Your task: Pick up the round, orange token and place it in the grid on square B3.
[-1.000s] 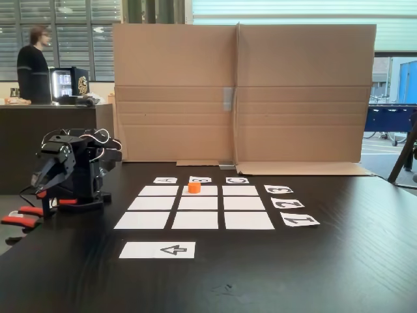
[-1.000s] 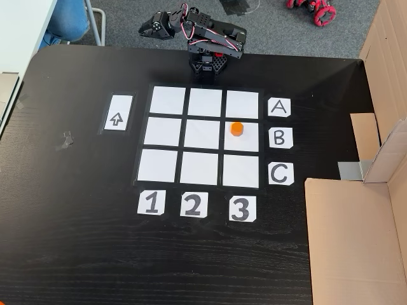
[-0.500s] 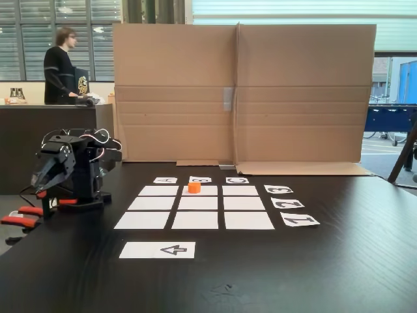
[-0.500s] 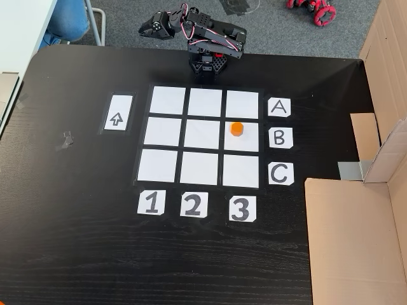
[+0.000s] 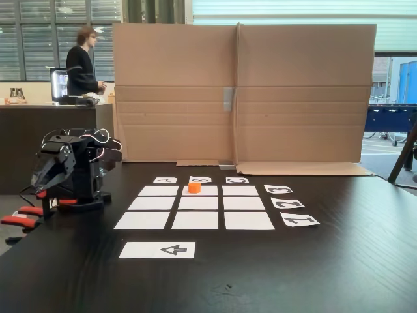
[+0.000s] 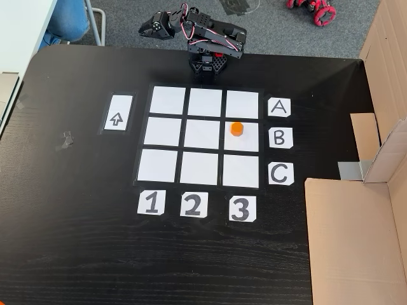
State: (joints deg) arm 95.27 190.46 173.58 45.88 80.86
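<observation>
Your token [image 6: 236, 129] sits upright on square B3 [image 6: 241, 135], toward its upper edge, inside the grid [image 6: 203, 171]. The arm [image 6: 213, 39] is folded at the table's [image 6: 76, 254] edge, its claw [image 6: 147, 28] well apart from the token.

From where I'm sitting, the setup is on a dark wood-grain table [image 5: 339, 261] with a big folded cardboard sheet [image 5: 241, 91] standing along its far edge as a backdrop. Behind that there are windows with horizontal blinds [image 5: 39, 32] and plenty of daylight coming in. A person in a dark top [image 5: 81, 65] is standing at a dark counter [image 5: 39, 140] in the back left. In the top-down fixed view the floor is grey carpet [image 6: 305, 35], and more cardboard [image 6: 353, 241] lies over the table's right side.
</observation>
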